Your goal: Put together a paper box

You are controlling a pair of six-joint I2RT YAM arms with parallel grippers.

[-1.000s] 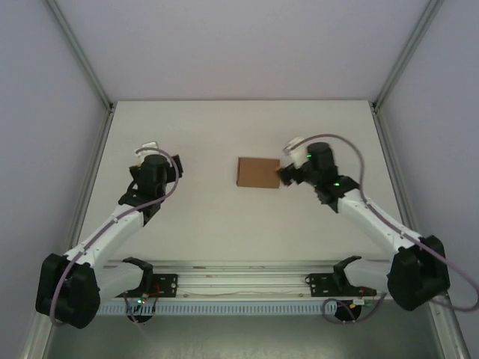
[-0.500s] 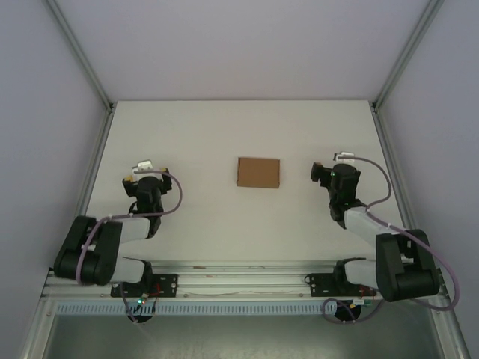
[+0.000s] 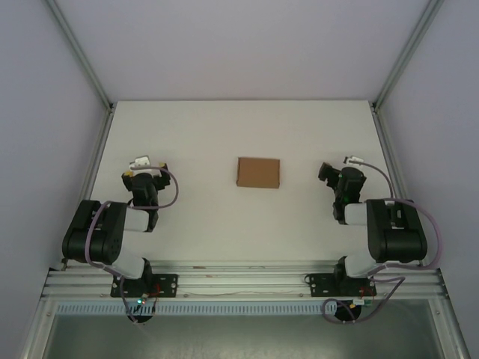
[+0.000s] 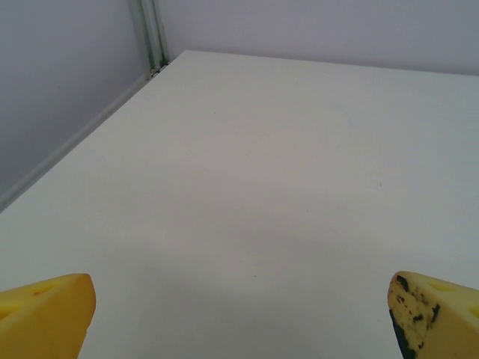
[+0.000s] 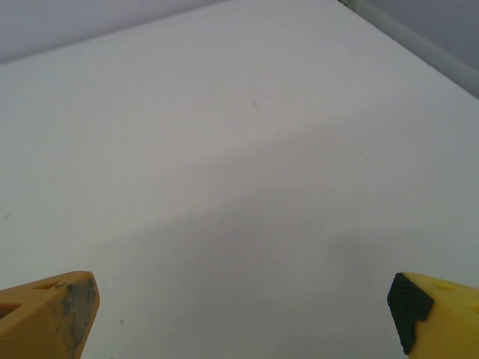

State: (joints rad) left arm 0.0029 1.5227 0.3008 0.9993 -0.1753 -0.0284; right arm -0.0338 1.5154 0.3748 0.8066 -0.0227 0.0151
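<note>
The paper box point(image 3: 258, 173), a small brown rectangular cardboard piece, lies alone in the middle of the white table. My left gripper point(image 3: 142, 173) sits folded back well to the box's left, and my right gripper point(image 3: 334, 175) is folded back well to its right. In the left wrist view the left gripper point(image 4: 239, 318) has its yellow fingertips point(image 4: 45, 314) far apart over bare table. The right wrist view shows the right gripper point(image 5: 243, 314) the same way, with its yellow fingertips point(image 5: 46, 314) wide apart and nothing between them.
White table point(image 3: 239, 224) inside an enclosure with grey walls and metal corner posts point(image 3: 82, 56). The arms' mounting rail point(image 3: 239, 280) runs along the near edge. A wall and post point(image 4: 153, 34) stand at the table's far left.
Both arms have drawn back from the box towards their bases and folded up. The right gripper, which was at the box's right edge, is now well clear. The box has not moved.
</note>
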